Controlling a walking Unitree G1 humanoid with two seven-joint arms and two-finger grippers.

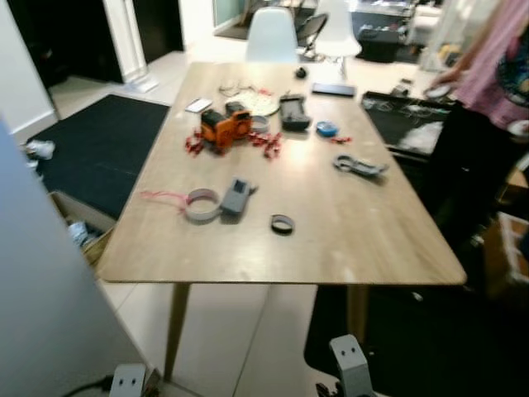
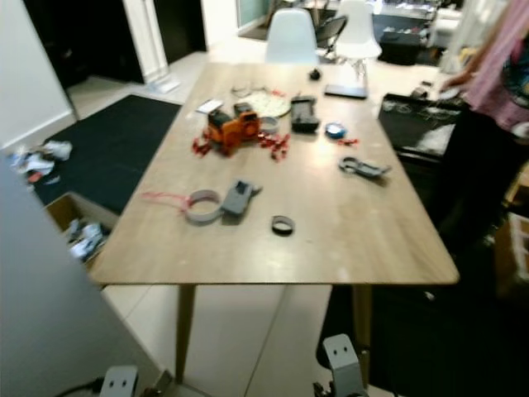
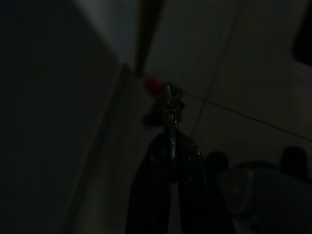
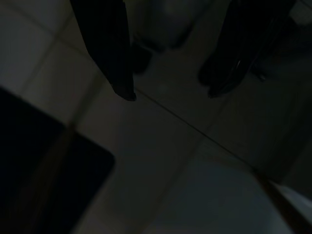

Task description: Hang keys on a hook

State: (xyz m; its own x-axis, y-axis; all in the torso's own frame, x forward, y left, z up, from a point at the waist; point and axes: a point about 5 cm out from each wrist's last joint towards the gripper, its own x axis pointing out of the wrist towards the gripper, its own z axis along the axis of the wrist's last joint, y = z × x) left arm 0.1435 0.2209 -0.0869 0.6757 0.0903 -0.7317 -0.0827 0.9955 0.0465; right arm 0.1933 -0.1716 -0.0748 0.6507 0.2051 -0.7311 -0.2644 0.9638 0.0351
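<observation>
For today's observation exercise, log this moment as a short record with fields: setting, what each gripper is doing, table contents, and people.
setting: long wooden table on a tiled floor, dark rug beside it
left gripper: hanging low, shut on a bunch of metal keys
right gripper: hanging idle over the floor, fingers apart
table contents: orange toy vehicle, grey tape roll, small black ring
people: person in a pink top at the table's far right

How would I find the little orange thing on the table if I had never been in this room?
Look at the long wooden table and go toward its far end, near the white chair. The orange toy-like thing sits left of the middle there, with small red bits scattered around it. Nothing else on the table is bright orange.
</observation>
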